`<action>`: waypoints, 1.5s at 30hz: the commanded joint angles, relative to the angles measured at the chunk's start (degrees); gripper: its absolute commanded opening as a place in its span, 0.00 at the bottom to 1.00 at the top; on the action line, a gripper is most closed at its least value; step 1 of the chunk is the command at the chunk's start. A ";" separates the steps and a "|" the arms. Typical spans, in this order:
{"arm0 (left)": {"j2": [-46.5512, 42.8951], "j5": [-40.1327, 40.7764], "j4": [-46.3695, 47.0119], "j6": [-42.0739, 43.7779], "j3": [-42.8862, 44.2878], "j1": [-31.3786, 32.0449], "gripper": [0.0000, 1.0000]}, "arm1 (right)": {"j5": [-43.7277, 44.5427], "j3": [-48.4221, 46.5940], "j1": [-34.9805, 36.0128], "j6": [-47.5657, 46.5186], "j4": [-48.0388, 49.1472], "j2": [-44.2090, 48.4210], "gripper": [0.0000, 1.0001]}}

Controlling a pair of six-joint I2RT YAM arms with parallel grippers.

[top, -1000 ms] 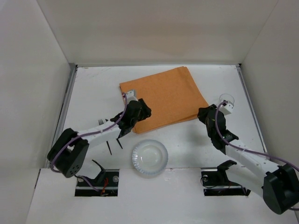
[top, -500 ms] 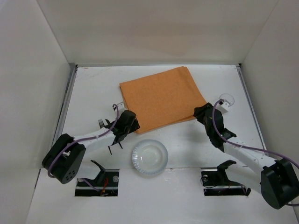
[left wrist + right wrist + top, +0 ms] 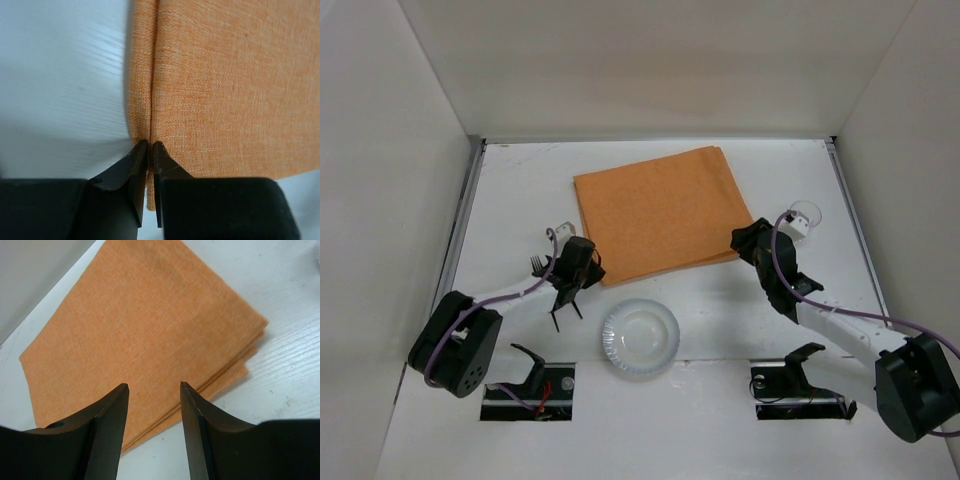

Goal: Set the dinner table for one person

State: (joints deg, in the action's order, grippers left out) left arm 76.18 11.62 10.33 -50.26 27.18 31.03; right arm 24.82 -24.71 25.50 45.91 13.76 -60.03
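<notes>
1. Dinner table: matte white top. The left rail and right rail run along its side edges, and walls rise at the left, far and right edges.

2. Placemat: orange cloth, folded, with stacked layers showing at its near-right corner. It lies flat on the far half of the top, slightly askew to the far edge. A wide band of white surface shows towards the left rail. Narrower bands show towards the far edge and the right rail.

3. Left gripper: fingers pinched together on the placemat's near-left corner, the hem caught between the tips.

4. Right gripper: jaws spread and holding nothing. It is poised at the placemat's near-right corner, with the cloth in view between the fingers. Contact with the cloth cannot be told.

5. Cup: clear, standing near the right rail, just beyond the right wrist.

6. Bowl: clear, at the middle of the near edge. It is apart from the placemat, with a strip of white top between them.

7. Fork: on the left side, just beside the left arm.

8. Dark sticks: two thin pieces just nearside of the left gripper, towards the near-left corner. Their kind cannot be read.
</notes>
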 commanded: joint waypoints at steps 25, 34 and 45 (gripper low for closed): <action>-13.61 10.54 -6.02 6.67 -5.73 -7.69 0.39 | 3.48 -3.77 -1.11 10.78 -9.98 -10.90 0.53; -9.04 5.35 -1.72 7.72 -4.77 -7.43 0.37 | -0.39 -7.10 -0.49 14.03 -10.24 -17.22 0.55; -4.47 2.98 2.50 8.16 -4.42 -7.25 0.20 | -3.29 -7.55 -0.93 18.42 -3.49 -22.68 0.27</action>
State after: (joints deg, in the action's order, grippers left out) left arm 70.59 16.38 11.09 -42.65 22.22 23.83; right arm 22.59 -31.88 24.49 61.45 4.64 -82.50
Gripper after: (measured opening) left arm 0.211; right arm 0.313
